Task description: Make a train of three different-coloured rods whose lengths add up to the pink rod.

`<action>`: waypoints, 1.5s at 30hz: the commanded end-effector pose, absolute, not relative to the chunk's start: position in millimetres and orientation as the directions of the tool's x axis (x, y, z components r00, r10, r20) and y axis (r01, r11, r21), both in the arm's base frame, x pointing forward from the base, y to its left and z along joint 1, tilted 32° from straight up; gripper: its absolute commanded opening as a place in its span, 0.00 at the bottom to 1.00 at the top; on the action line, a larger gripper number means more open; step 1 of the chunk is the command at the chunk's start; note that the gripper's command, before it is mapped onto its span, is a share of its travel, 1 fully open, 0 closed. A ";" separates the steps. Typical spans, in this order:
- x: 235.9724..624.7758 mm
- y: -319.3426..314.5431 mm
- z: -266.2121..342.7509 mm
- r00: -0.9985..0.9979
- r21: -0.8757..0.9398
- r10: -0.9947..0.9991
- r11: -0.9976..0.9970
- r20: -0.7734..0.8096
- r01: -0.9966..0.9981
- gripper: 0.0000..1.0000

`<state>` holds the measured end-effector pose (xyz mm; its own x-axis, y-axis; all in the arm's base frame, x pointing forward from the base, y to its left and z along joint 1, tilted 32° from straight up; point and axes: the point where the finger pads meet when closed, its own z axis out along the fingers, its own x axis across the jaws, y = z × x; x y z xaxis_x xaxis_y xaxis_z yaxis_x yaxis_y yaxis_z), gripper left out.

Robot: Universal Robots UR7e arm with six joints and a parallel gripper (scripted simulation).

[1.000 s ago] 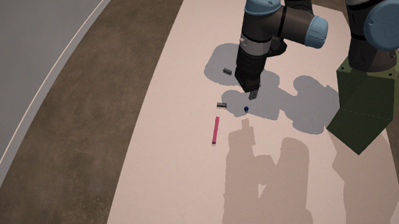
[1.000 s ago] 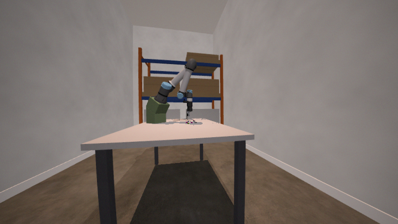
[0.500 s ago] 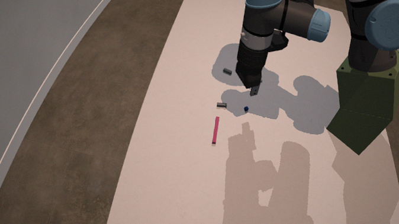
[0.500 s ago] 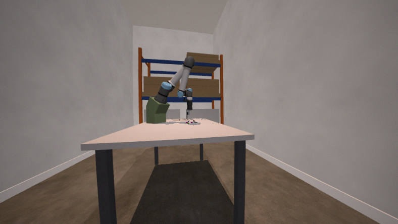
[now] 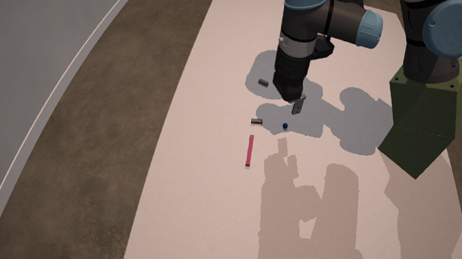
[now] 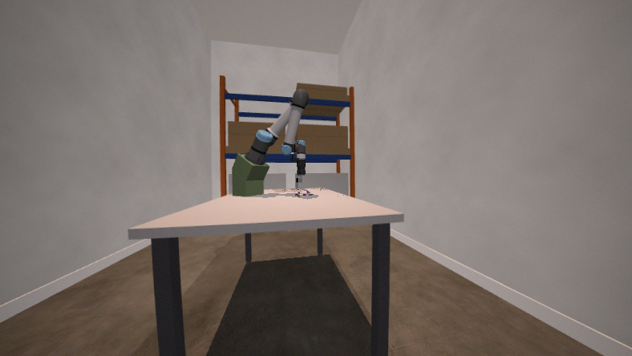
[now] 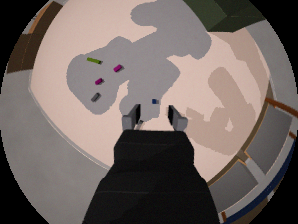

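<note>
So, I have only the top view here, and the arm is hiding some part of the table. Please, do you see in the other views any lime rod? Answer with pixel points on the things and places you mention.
Observer: Yes, a lime rod (image 6: 298, 196) (image 7: 93, 60) lies on the table in the wrist view.

Operator: Thank you. And how many magenta rods are there, please?

Observer: I count two magenta rods (image 7: 99, 81) (image 7: 118, 68), apart from each other.

Operator: From above I cannot judge the gripper (image 5: 295, 111) (image 6: 298, 187) (image 7: 154, 110). Is it open?

Observer: Yes, open wide, holding nothing.
</note>
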<state>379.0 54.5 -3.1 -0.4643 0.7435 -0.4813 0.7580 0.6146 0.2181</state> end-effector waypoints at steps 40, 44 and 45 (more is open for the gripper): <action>458.7 62.7 12.5 -0.109 0.399 0.931 0.252 -0.348 0.882 0.54; 458.7 62.7 12.5 -0.109 0.399 0.931 0.252 -0.348 0.882 0.54; 458.7 62.7 12.5 -0.109 0.399 0.931 0.252 -0.348 0.882 0.54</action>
